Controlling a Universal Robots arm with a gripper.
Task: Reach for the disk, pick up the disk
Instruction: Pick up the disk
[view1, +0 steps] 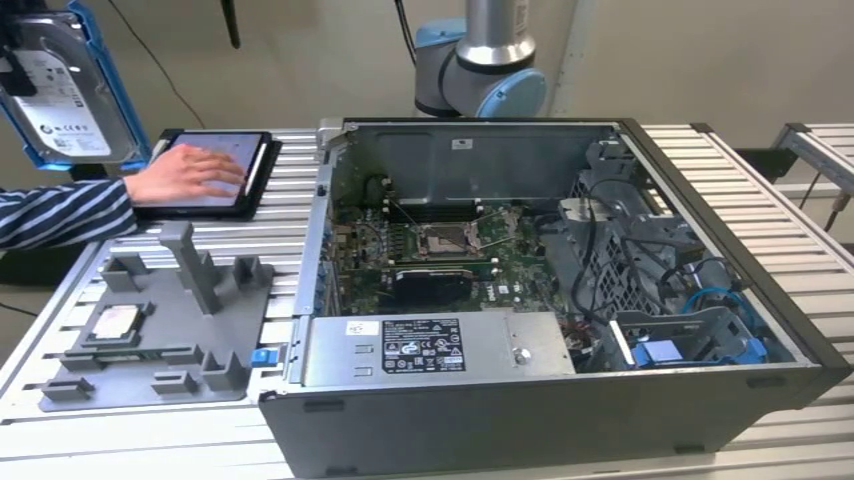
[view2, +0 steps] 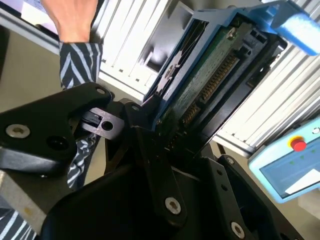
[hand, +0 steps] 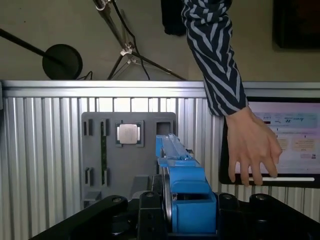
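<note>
The disk (view1: 67, 95), a silver hard drive with a white label in a blue caddy, hangs in the air at the far upper part of the exterior view's left, above the table edge. My gripper (view2: 165, 125) is shut on it, its black fingers (view2: 150, 140) clamping one end. The second wrist view shows the disk's (view2: 215, 70) green circuit-board side. In the first wrist view the disk (hand: 182, 175) stands edge-on between the jaws of the gripper (hand: 187, 207), high above the grey fixture plate (hand: 127, 165).
An open computer case (view1: 561, 250) takes up the table's middle. The grey fixture plate (view1: 147, 330) holds a small silver chip (view1: 114, 320). A person's hand (view1: 187, 172) rests on a black tablet (view1: 254, 165) below the disk. The arm's base (view1: 478, 60) stands behind the case.
</note>
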